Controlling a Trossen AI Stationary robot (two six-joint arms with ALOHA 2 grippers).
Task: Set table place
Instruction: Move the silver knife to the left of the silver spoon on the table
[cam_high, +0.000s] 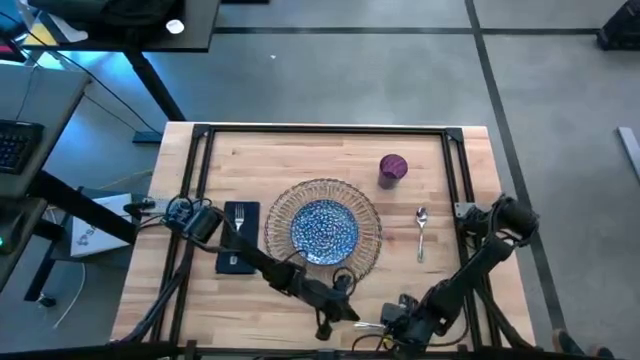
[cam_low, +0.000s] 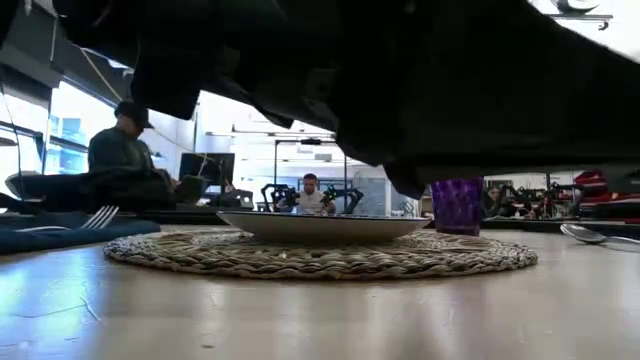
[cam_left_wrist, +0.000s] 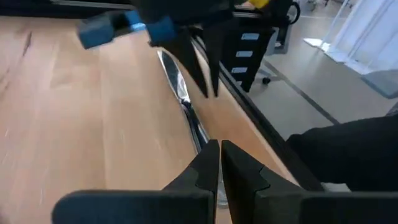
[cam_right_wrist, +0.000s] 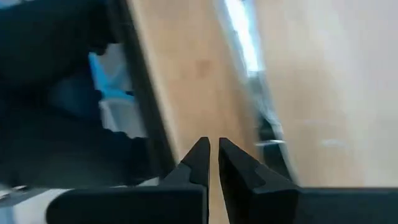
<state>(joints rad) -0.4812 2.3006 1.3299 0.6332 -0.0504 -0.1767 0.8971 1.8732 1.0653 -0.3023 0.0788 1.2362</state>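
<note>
The knife (cam_left_wrist: 180, 93) lies flat on the table (cam_high: 300, 150), close along its near edge, and my left gripper (cam_left_wrist: 219, 152) is clenched on nothing just above its handle end, the two fingers drawn in until only a thin slit shows between them, with the blade running straight out ahead. My right gripper (cam_right_wrist: 213, 149) hangs by the knife's middle, tips pointing down at the wood and pressed almost together on nothing that I can see; the knife passes just beside it, though I cannot tell if they touch. So the knife sits close to my two grippers, both low at the near edge. Farther in from my left gripper is the round woven mat (cam_high: 372, 240) with the speckled blue plate (cam_high: 324, 230) centred on it. Out to my left gripper's side lies the dark napkin (cam_high: 240, 262) with a fork (cam_high: 238, 218) on top. Beyond my right gripper a spoon (cam_high: 421, 232) lies just beside the mat, and past that stands the purple cup (cam_high: 392, 168), upright.
</note>
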